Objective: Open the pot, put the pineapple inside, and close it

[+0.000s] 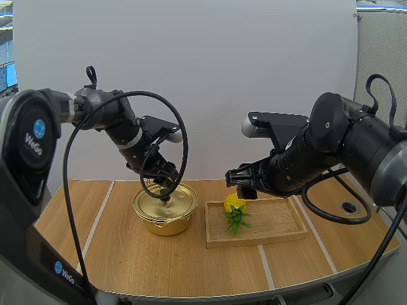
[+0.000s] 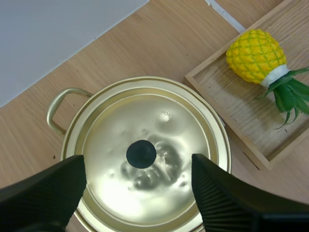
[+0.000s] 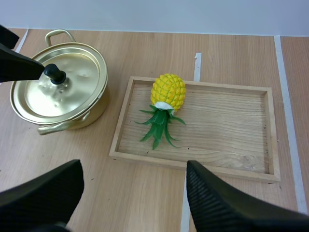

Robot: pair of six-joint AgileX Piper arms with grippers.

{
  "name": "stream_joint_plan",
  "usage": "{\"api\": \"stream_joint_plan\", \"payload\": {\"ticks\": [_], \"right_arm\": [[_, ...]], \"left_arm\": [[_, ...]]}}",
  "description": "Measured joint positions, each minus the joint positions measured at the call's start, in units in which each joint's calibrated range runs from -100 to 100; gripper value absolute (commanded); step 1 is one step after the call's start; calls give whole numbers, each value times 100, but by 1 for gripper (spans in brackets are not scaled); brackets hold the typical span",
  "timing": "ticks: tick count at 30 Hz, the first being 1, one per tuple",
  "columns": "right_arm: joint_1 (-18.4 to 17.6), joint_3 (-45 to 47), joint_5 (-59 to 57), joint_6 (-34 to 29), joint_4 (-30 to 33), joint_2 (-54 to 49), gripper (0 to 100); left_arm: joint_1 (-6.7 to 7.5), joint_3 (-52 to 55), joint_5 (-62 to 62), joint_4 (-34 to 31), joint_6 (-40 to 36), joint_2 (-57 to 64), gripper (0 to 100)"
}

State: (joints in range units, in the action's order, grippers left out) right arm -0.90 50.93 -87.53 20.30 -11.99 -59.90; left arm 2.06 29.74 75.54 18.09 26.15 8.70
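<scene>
Gold pot [image 3: 91, 116], black knob [image 2: 141, 154], yellow criss-crossed pineapple [image 2: 253, 54], green leaves [image 2: 288, 94], seemingly white collar [image 2: 275, 75], pale tray [image 3: 231, 121]

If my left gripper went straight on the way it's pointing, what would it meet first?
Probably the black knob on the lid of the pot, centred between the left gripper's open fingers.

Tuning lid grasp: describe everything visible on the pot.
The pot is shiny gold metal, round and shallow, with two loop handles on opposite sides. Its lid is on, seated level, slightly dented, with a black knob at the centre. It stands upright on the wooden table, beside the tray but apart from it. The left gripper hovers over it, open, fingers either side of the knob, not touching it.
</scene>
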Motion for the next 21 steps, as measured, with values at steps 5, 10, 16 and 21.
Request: {"api": "stream_joint_plan", "payload": {"ticks": [5,10,16,21], "right_arm": [[0,0,0,0,0,0,100],[0,0,0,0,0,0,100],[0,0,0,0,0,0,100],[0,0,0,0,0,0,100]], "left_arm": [[0,-217,-70,-66,8,-297,100],[0,-321,-70,-130,8,-649,100],[0,-337,-263,-141,8,-998,100],[0,-337,-456,-141,8,-1217,100]]}}
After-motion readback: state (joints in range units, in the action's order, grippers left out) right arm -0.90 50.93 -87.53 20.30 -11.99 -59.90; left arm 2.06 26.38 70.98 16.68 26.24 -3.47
